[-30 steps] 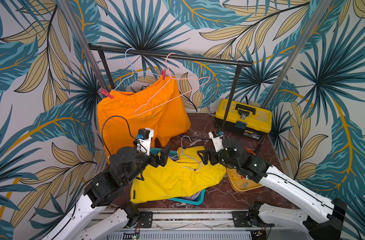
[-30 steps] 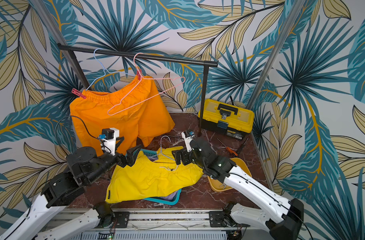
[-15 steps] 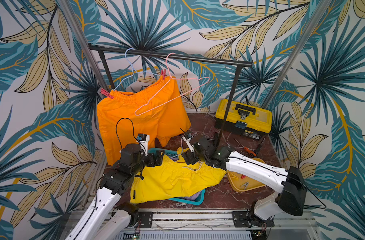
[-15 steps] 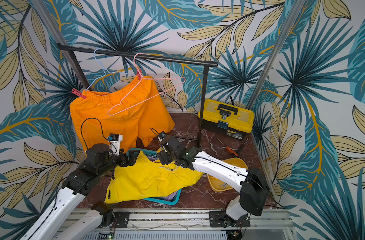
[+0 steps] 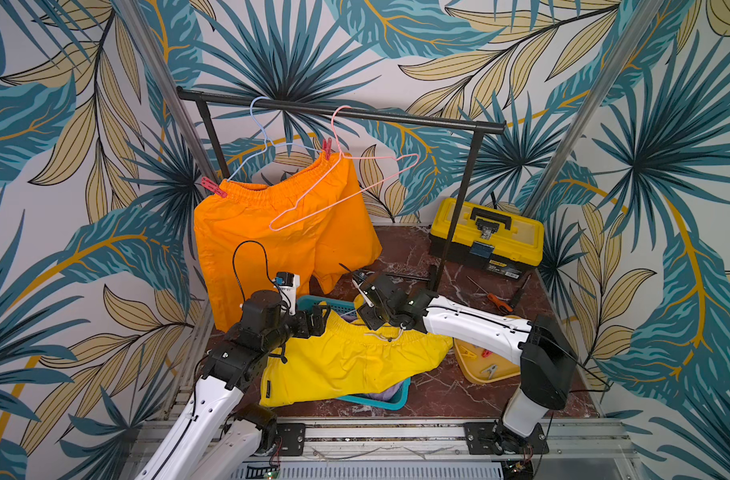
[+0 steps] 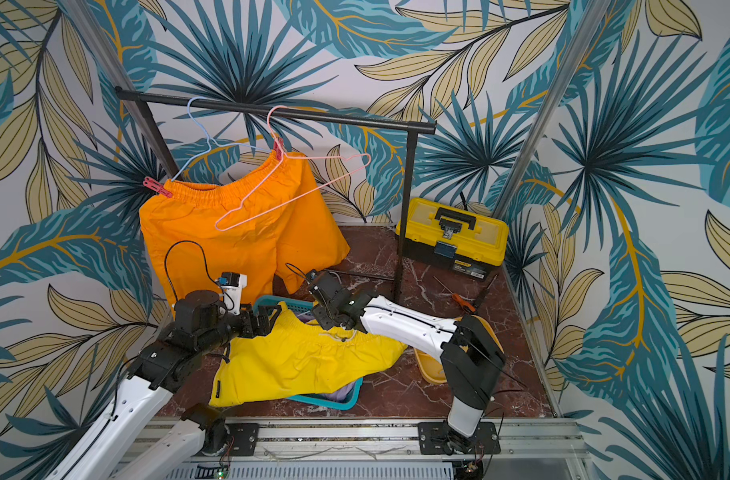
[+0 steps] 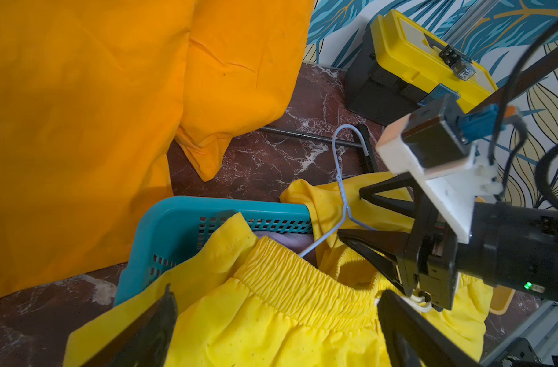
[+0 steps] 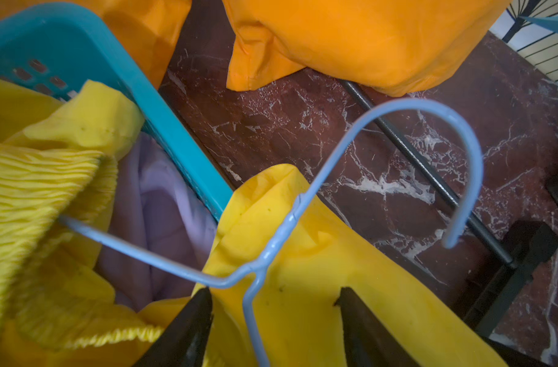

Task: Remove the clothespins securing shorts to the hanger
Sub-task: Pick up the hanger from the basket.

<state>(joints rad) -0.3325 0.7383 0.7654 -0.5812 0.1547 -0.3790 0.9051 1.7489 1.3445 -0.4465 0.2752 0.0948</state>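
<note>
Orange shorts (image 5: 272,232) hang from a pale blue hanger (image 5: 257,124) on the rail, pinned by two red clothespins (image 5: 214,188) (image 5: 326,148). Yellow shorts (image 5: 346,361) lie over a teal basket (image 5: 371,401), with a second blue hanger (image 8: 290,219) tangled in them. Lilac shorts (image 8: 163,203) lie underneath in the basket. My right gripper (image 8: 274,289) is open, its fingers on either side of that hanger's wire just below the twisted neck. My left gripper (image 7: 275,292) is wide open above the yellow waistband, holding nothing.
An empty pink hanger (image 5: 342,183) hangs on the black rail (image 5: 338,114). A yellow toolbox (image 5: 486,235) stands at the back right. A yellow tray (image 5: 471,376) with loose clothespins sits under my right arm. An orange-handled screwdriver (image 5: 496,301) lies on the marble.
My right arm has swung left to the hanger on the yellow shorts, and its jaws have narrowed. My left arm has come down and turned and stays open.
</note>
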